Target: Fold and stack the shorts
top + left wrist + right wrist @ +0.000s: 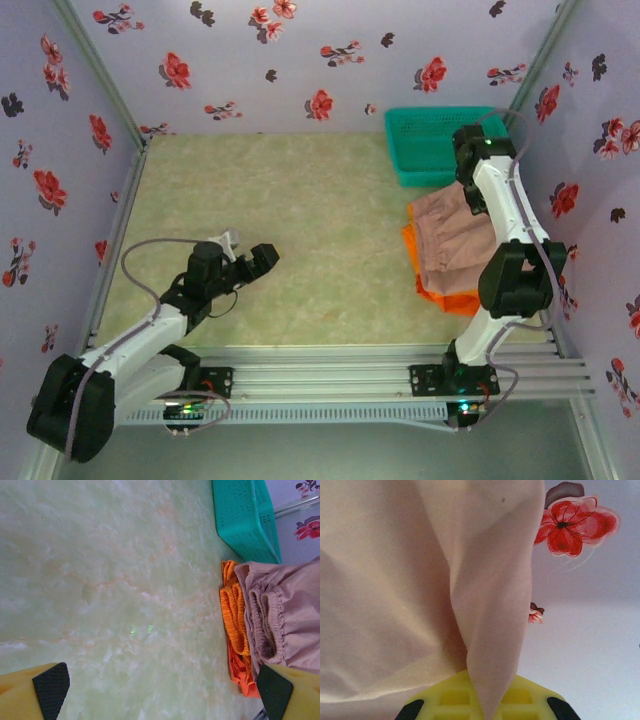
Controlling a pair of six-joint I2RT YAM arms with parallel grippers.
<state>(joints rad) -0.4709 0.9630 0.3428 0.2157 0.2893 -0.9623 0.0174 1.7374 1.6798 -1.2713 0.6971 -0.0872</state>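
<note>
The dusty pink-brown shorts [455, 235] lie on top of the orange shorts [447, 297] in a pile at the right of the table. My right gripper [468, 203] is at the pile's far edge, shut on a fold of the pink-brown shorts [435, 575]. That fold hangs down from the closed gripper [489, 707]. My left gripper [255, 262] hovers over the bare table at the left, open and holding nothing. In the left wrist view its fingers [50, 692] stand wide apart, with the orange shorts [235, 615] and the pink-brown shorts [292, 610] off to the right.
A teal mesh basket [430, 140] stands at the back right, just behind the pile, and its wall [245, 520] is close to the cloth. Floral walls enclose the table on three sides. The marbled tabletop [300, 210] stretches between the arms.
</note>
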